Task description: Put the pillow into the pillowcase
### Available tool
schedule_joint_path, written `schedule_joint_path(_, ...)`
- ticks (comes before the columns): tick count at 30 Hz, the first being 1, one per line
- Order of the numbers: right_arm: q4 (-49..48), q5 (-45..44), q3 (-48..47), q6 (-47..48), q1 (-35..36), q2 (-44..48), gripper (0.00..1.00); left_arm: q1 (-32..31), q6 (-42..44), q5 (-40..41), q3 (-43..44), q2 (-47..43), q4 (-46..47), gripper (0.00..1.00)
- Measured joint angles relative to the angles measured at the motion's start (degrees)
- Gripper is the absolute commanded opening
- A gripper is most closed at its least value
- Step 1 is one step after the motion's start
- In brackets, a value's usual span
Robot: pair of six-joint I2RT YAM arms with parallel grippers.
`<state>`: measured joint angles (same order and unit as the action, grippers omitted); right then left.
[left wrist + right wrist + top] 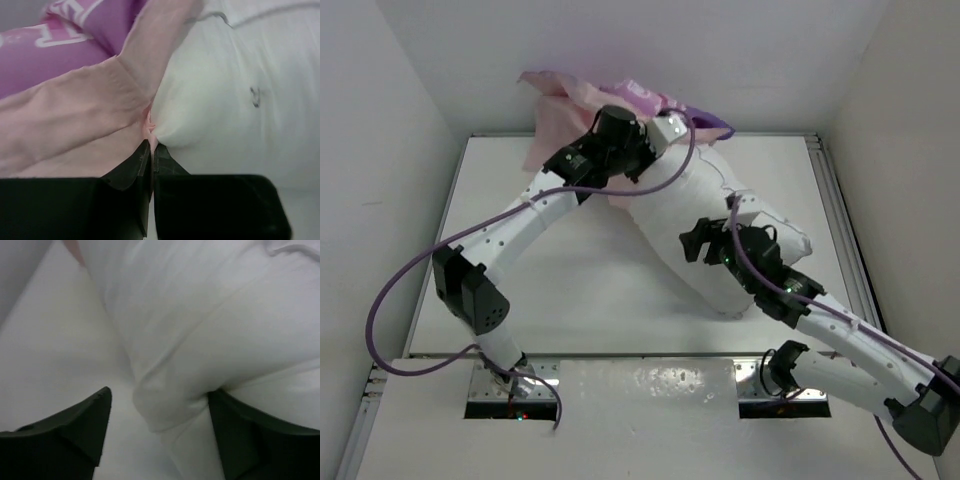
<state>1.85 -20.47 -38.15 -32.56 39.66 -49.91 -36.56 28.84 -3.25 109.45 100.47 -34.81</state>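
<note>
- Left gripper pinching pillowcase hem, lower centre.
- Right gripper gaping around pillow corner, not gripping.
- Insertion looking partway; next needing right grip, pushing pillow inward.

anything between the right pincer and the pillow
Nothing visible: the right pincer straddles a fold of the pillow, jaws apart. The left pincer is shut on the pillowcase edge beside the pillow.
</note>
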Motion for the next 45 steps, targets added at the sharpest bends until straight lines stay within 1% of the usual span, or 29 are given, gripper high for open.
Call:
schedule_joint_path(1, 0.4, -0.2, 1.4, 0.0, 1.7, -0.2, 0.93, -0.3, 0.7, -0.3, -5.4, -2.2, 1.9, 0.0)
schedule_joint_path(2, 1.1, -0.2, 1.9, 0.9, 3.0, -0.4, 0.99, -0.3, 1.1, -0.3, -10.3, -3.7, 3.4, 0.0)
schedule_joint_path(5, 5.1, -0.7, -0.9, 4.0, 5.7, 1.2, 0.99, 0.4, 2.0, 0.8, -24.5, -6.1, 7.5, 0.0)
schedule_joint_path(7, 9.3, -1.0, -7.3, 6.3, 6.0, 1.3, 0.99, 1.0, 2.2, 1.1, -30.3, -6.3, 9.3, 0.0)
schedule_joint_path(9, 11.7, -1.0, -15.6, 9.1, 5.1, -1.1, 0.98, 1.4, 2.2, 1.2, -34.0, -7.4, 11.1, 0.0)
schedule_joint_path(12, 13.9, 1.1, -28.7, 14.3, 2.3, -7.5, 0.99, 2.7, 1.7, 1.0, -35.8, -9.9, 11.8, 0.0)
schedule_joint_path(13, 15.1, 3.1, -33.9, 15.8, 0.3, -11.1, 0.99, 3.2, 1.2, 0.9, -35.9, -10.6, 12.0, 0.0)
schedule_joint_path(15, 15.6, 6.9, -40.7, 17.0, -3.9, -18.3, 0.99, 4.3, 0.4, 0.3, -36.0, -11.8, 12.4, 0.0)
schedule_joint_path(17, 15.6, 12.1, -44.5, 16.6, -8.5, -24.6, 0.99, 5.2, -0.5, -0.3, -36.2, -12.8, 12.3, 0.0)
schedule_joint_path(18, 15.3, 15.1, -44.9, 16.0, -10.8, -27.7, 0.99, 5.5, -0.9, -0.5, -36.3, -13.4, 12.1, 0.0)
schedule_joint_path(20, 15.8, 20.5, -43.8, 14.5, -14.3, -32.9, 0.99, 5.9, -1.9, -1.0, -36.4, -14.5, 11.1, 0.06)
schedule_joint_path(21, 15.9, 22.3, -42.2, 14.3, -15.3, -34.9, 0.99, 6.0, -2.3, -1.2, -36.4, -15.0, 10.6, 0.17)
schedule_joint_path(23, 16.2, 25.1, -38.2, 14.4, -15.2, -37.2, 0.99, 6.2, -2.8, -1.8, -36.2, -15.6, 9.1, 0.37)
schedule_joint_path(24, 16.0, 26.3, -36.2, 14.4, -14.6, -37.9, 0.99, 6.3, -3.2, -2.1, -35.7, -15.8, 7.7, 0.6)
schedule_joint_path(26, 14.4, 28.6, -33.5, 13.9, -13.3, -38.6, 0.98, 6.4, -3.7, -3.2, -33.6, -15.7, 3.8, 0.73)
schedule_joint_path(27, 13.6, 29.8, -33.0, 13.6, -13.0, -38.8, 0.95, 6.4, -4.2, -3.7, -32.0, -15.7, 1.3, 0.84)
schedule_joint_path(29, 11.9, 31.6, -32.6, 13.0, -12.3, -38.7, 0.95, 6.6, -5.0, -4.6, -27.7, -15.4, -3.2, 0.89)
schedule_joint_path(32, 8.2, 32.3, -29.7, 12.5, -11.6, -37.2, 0.93, 6.8, -5.4, -4.7, -22.7, -15.4, -4.9, 0.89)
schedule_joint_path(36, 5.2, 32.5, -26.5, 11.6, -10.0, -35.1, 0.9, 6.7, -5.4, -1.8, -22.4, -14.7, -4.0, 0.86)
schedule_joint_path(40, 2.2, 32.4, -23.4, 10.6, -8.7, -33.9, 0.84, 6.7, -6.8, 0.1, -22.4, -12.1, -4.2, 0.85)
schedule_joint_path(43, -2.0, 32.1, -19.8, 8.6, -8.3, -32.5, 0.76, 5.7, -7.7, 2.0, -21.7, -12.3, -4.7, 0.85)
schedule_joint_path(44, -3.3, 32.0, -18.8, 7.8, -8.2, -32.1, 0.67, 5.3, -7.9, 2.9, -20.5, -12.2, -5.6, 0.85)
schedule_joint_path(45, -4.6, 31.9, -17.9, 7.1, -8.1, -31.8, 0.6, 4.8, -8.0, 3.8, -19.3, -12.1, -6.2, 0.85)
